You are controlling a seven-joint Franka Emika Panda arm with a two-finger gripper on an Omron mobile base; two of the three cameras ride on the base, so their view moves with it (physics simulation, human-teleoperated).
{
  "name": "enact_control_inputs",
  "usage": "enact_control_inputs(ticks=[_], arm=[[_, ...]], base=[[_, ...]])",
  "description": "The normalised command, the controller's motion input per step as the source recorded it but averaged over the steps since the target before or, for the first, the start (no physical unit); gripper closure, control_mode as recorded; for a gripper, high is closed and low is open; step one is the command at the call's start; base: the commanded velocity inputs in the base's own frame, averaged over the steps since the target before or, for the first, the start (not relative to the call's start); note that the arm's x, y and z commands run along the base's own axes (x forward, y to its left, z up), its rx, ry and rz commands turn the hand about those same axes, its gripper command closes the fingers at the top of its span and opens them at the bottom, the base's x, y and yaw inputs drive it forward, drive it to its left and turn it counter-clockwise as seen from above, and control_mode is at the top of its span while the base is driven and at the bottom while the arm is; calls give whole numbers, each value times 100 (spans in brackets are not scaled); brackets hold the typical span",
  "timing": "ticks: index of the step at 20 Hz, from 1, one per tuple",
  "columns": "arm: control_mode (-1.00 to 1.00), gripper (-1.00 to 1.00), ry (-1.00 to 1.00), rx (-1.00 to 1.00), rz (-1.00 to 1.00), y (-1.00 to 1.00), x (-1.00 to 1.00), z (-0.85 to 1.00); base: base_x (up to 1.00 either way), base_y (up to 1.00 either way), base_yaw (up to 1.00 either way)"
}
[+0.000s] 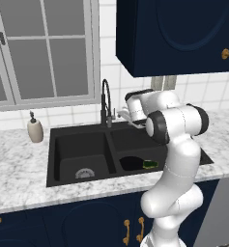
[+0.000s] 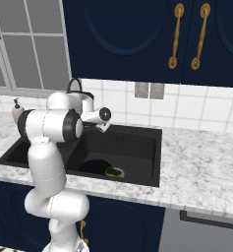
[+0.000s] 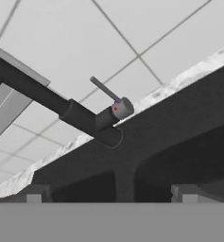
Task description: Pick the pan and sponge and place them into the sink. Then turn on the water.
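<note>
The black pan (image 1: 132, 163) (image 2: 95, 167) lies in the right basin of the black sink (image 1: 82, 132) (image 2: 142, 133). The green sponge (image 1: 150, 164) (image 2: 114, 172) rests at the pan's right edge. My gripper (image 1: 123, 116) (image 3: 111, 196) hangs over the back of the right basin, just right of the tall black faucet (image 1: 105, 101) (image 3: 80, 116), and it is open with nothing between its fingertips (image 3: 35, 194). In the hand view the faucet's thin lever (image 3: 104, 89) stands straight ahead, a short way off. No water shows at the faucet.
A beige soap dispenser (image 1: 35, 130) (image 2: 17, 110) stands on the marble counter (image 1: 19, 169) left of the sink. Navy wall cabinets (image 1: 178, 34) hang above the arm. A window (image 1: 43, 48) sits behind the faucet's left side.
</note>
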Motion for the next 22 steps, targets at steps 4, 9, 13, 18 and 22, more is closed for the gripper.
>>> enact_control_inputs(ticks=[4, 9, 13, 18, 22], arm=[[-100, -100, 0, 0, 0, 18, 31, 0], [-100, -100, 0, 1, 0, 4, 44, -6], [-100, -100, 0, 1, 0, 0, 47, -17], [-100, -100, 0, 2, 0, 0, 39, -16], [-100, -100, 0, 3, 0, 0, 26, -10]], base=[[0, 0, 0], [0, 0, 0], [0, 0, 0], [0, 0, 0], [0, 0, 0]])
